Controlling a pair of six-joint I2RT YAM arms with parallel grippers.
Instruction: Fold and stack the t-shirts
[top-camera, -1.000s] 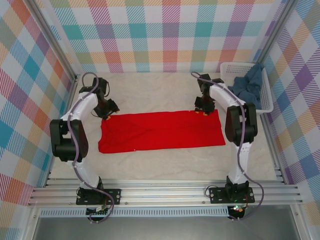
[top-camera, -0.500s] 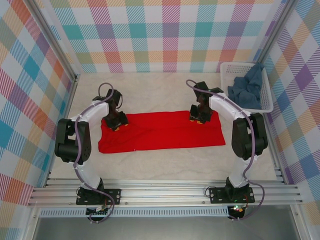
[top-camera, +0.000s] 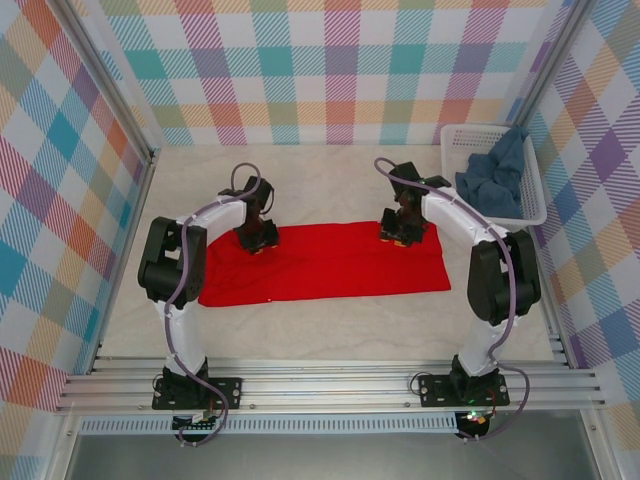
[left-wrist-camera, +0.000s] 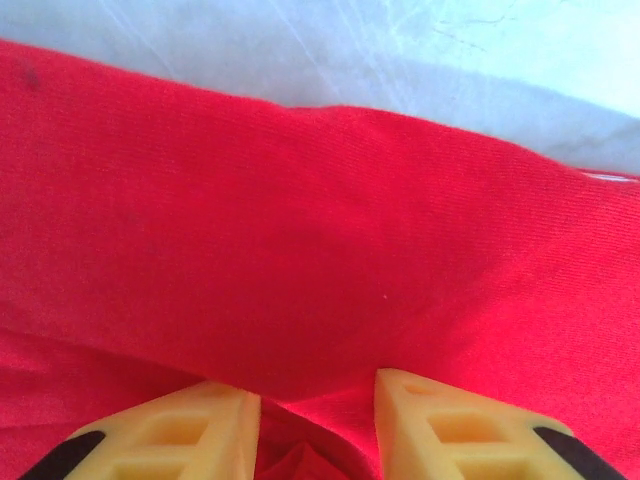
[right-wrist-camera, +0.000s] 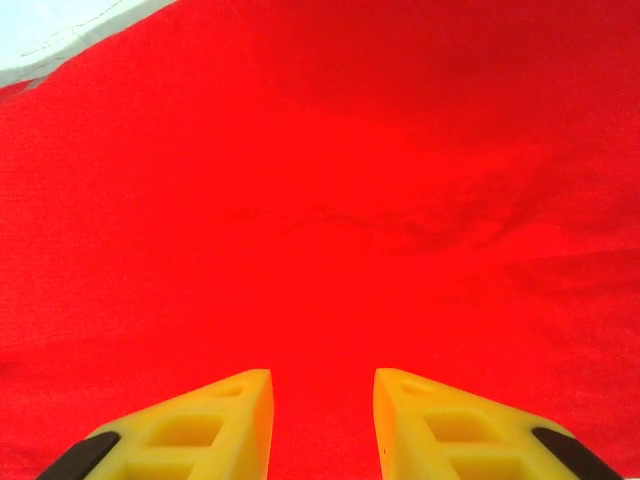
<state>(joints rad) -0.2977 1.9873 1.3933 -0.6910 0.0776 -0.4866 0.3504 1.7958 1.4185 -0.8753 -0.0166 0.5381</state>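
While the red t-shirt (top-camera: 325, 264) lies flat on the worktop (top-camera: 330, 335), the left claw (top-camera: 259, 241) presses its far edge and the right claw hovers above it, both with jaws slightly apart; the blue-grey t-shirt (top-camera: 495, 175) sits in the basket (top-camera: 447, 150).

Pale table (top-camera: 330, 330), red t-shirt (top-camera: 330, 265), white basket (top-camera: 470, 127)

Both arms reach toward the far side with bent elbows. The left gripper (top-camera: 259, 241) and the right gripper (top-camera: 399, 234) point down, each with a narrow gap between its fingers.
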